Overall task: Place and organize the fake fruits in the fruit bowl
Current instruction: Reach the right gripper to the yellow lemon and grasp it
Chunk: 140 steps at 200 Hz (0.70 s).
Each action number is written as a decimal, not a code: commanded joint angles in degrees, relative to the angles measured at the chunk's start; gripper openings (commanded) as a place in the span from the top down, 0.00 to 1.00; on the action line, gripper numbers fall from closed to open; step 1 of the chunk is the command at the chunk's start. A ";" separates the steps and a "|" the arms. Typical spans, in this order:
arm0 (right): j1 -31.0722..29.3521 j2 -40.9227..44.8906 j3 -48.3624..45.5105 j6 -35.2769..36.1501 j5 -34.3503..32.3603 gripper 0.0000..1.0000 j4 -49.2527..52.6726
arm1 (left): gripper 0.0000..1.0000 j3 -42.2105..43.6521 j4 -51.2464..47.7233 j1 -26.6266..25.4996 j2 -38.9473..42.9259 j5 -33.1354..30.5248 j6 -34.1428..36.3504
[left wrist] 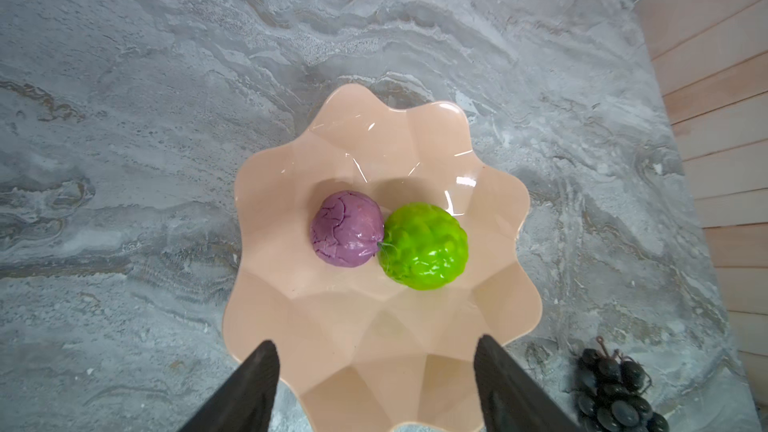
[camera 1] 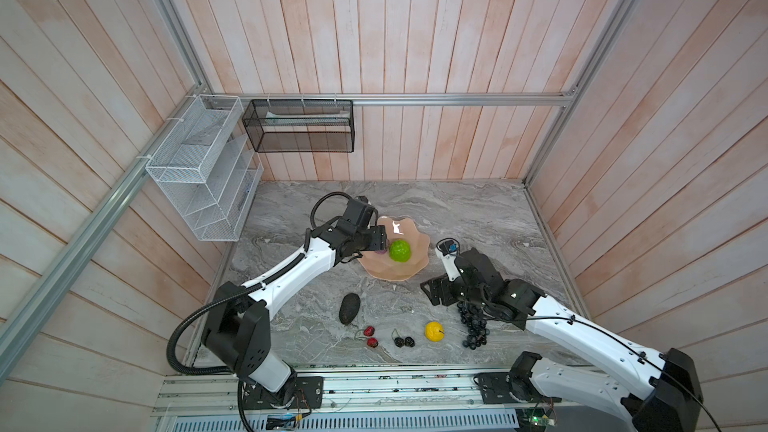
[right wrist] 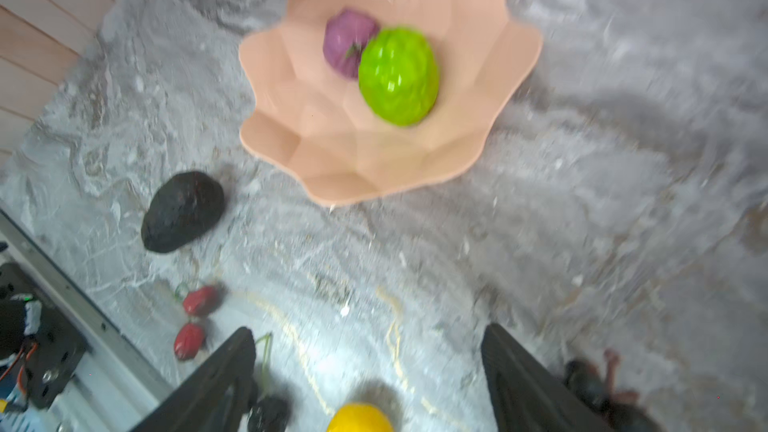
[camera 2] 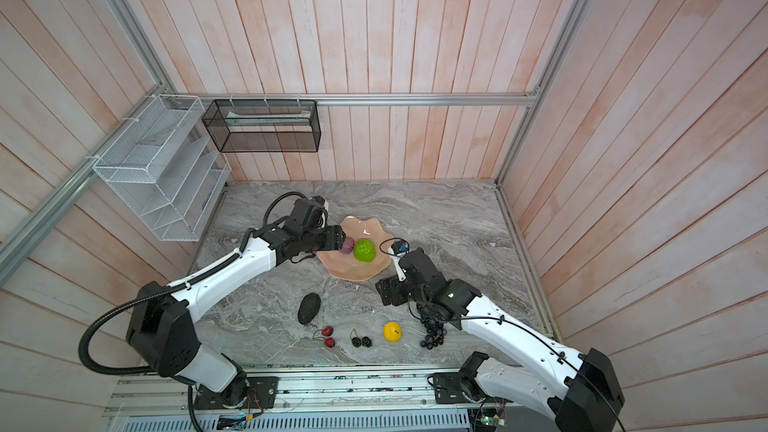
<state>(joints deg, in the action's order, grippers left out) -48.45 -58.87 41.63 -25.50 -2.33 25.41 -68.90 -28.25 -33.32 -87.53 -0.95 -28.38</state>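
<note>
Near edge: red pair [camera 1: 370,336], black berry pair [camera 1: 404,342], yellow one [camera 1: 433,331], grape bunch [camera 1: 473,326]; avocado [camera 1: 349,308] behind them, all on the tabletop [camera 1: 478,218].
Right claw [right wrist: 370,328]: apart, empty, near the yellow one; we judge it must descend and close.
Fruit bowl [camera 1: 409,274]: mid-tabletop, holding purple one [left wrist: 347,228] touching green one [left wrist: 424,245].
Left claw [left wrist: 376,339]: apart, empty, over its rim.
Writing: we read none.

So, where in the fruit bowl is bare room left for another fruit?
Bare: the fruit bowl floor between the bumpy green fruit and its near rim, and behind the purple fruit. Crowded: the middle, where both fruits touch, near the open left gripper.
</note>
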 commanded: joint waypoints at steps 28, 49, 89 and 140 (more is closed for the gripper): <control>-10.97 -6.54 1.12 -13.43 -3.61 0.13 12.89 | 0.24 9.80 6.74 -0.10 8.91 -3.62 -5.88; -12.29 -9.12 -0.07 -14.67 -1.60 0.18 13.24 | 0.24 10.27 6.85 0.05 9.40 -3.62 -5.73; -13.12 -9.70 -3.96 -15.63 2.30 0.24 7.13 | 0.23 10.45 8.05 1.57 8.30 -1.45 -4.34; -13.12 -15.51 -3.39 -13.42 0.16 0.30 6.62 | 0.24 10.71 9.27 1.77 7.19 0.60 -4.23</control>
<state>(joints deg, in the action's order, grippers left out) -61.32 -72.86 38.35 -39.48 -1.43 32.95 -59.02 -20.80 -31.77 -79.53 -1.61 -32.80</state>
